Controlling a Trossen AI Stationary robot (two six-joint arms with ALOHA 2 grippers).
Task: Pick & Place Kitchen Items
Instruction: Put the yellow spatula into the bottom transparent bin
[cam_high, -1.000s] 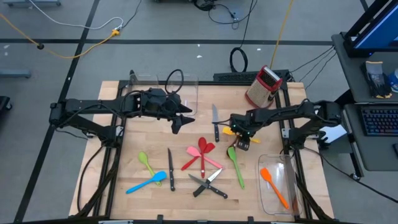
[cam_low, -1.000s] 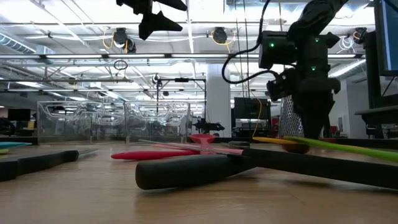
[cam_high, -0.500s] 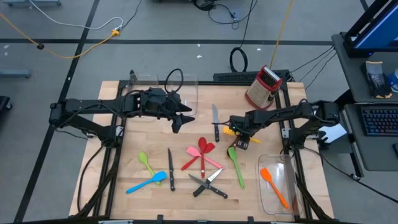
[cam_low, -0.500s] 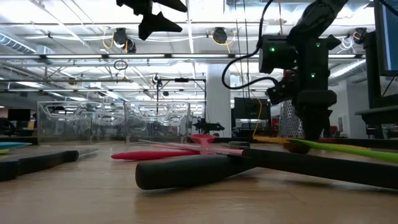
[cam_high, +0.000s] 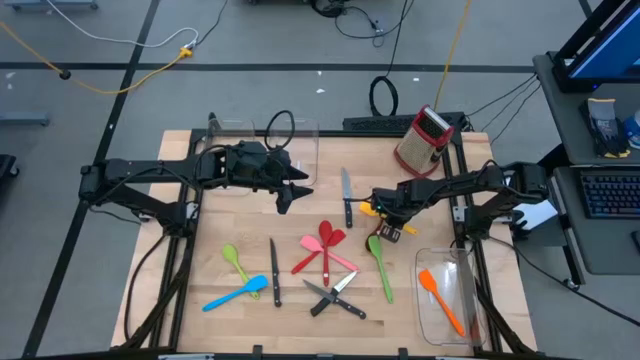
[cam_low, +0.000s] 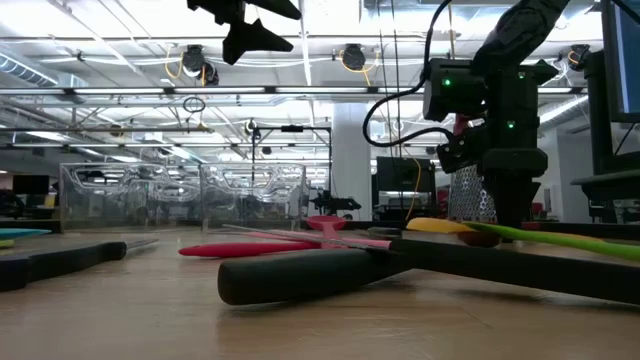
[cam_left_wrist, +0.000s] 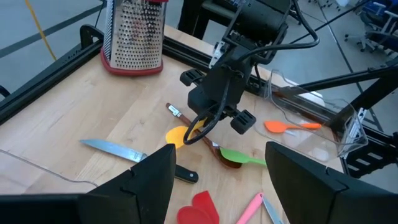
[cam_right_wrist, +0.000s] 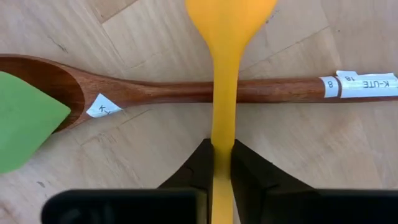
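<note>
Over brown spoon (cam_right_wrist: 186, 90), R gripper (cam_right_wrist: 222, 163) clamps yellow spatula (cam_right_wrist: 225, 74); L gripper (cam_high: 285, 190) apart, aloft.

Two white stickers sit on the brown wooden spoon (cam_right_wrist: 186, 90). The sticker at the handle end (cam_right_wrist: 360, 84) reads "8" on its first part and "K-UTE" along its length, with smaller figures above that look like "18" but cannot be read with certainty. The sticker beside the bowl (cam_right_wrist: 99, 107) shows a "K" and further characters that are illegible. No other writing is legible.
</note>
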